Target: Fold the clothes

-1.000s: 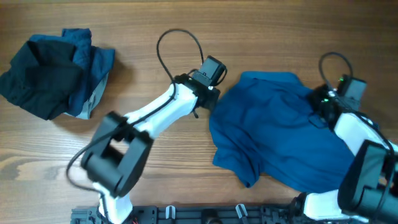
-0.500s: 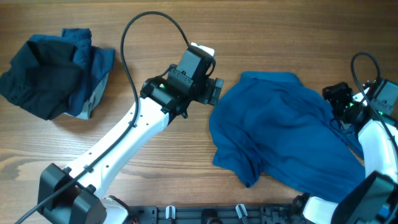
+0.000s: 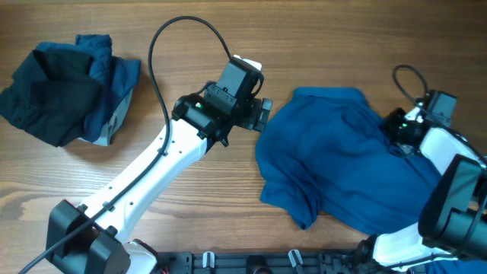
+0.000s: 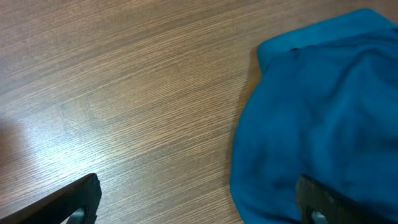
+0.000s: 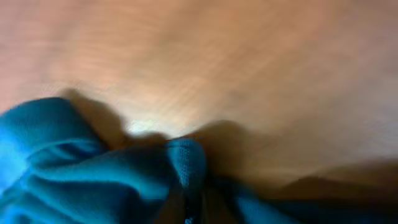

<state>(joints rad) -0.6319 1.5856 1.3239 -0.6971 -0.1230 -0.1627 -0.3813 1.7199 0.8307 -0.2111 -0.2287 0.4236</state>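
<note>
No legible text, label or number anywhere; right wrist view perhaps too blurred.

Blur in the right wrist view does not hide that the right gripper (image 3: 397, 133) is closed.

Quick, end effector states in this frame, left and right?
Left end effector: open, holding nothing, beside the blue shirt.
Right end effector: closed; it holds the blue shirt's right edge and its wrist view is blurred.
</note>
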